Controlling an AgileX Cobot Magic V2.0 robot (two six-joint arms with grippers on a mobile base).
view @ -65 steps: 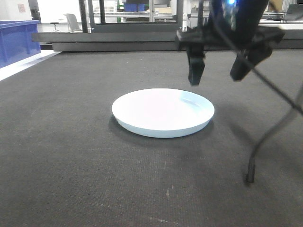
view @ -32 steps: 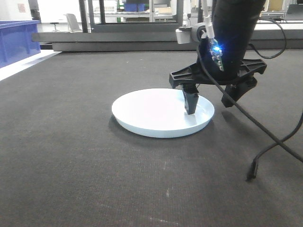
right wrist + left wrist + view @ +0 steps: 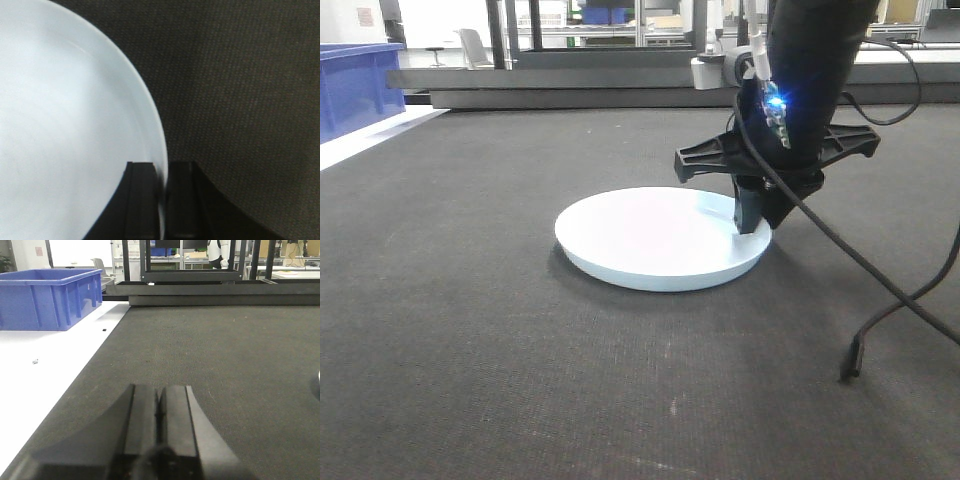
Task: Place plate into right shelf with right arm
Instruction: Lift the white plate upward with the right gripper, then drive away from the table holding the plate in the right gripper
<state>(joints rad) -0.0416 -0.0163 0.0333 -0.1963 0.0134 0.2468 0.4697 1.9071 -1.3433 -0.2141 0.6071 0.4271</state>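
Pinching the plain white round shallow plate (image 3: 650,235) by its right-hand edge with the black winged right tool (image 3: 752,222), just right of centre in the front view. Reaching down steeply from the upper right, likely because of the thin raised lip being the only purchase on so flat a dish. Straddling that lip at the bottom centre of the right wrist view: right tool (image 3: 161,210) closed down to a narrow slit on the rim of the plate (image 3: 75,125), one finger over the white top, the other outside over the dark surface. Leaving the plate flat on the dark woven worktop (image 3: 470,380), not yet lifting. Trailing a black cable (image 3: 880,300) down the right side of the front view, apart from the dish. Resting the black left tool (image 3: 159,430) low at the bottom of the left wrist view, fingers pressed together on nothing, presumably for leaving the right arm's path free. Not making out the right shelf for certain in any view. Judging the step in hand: securing the grasp ahead of lifting.
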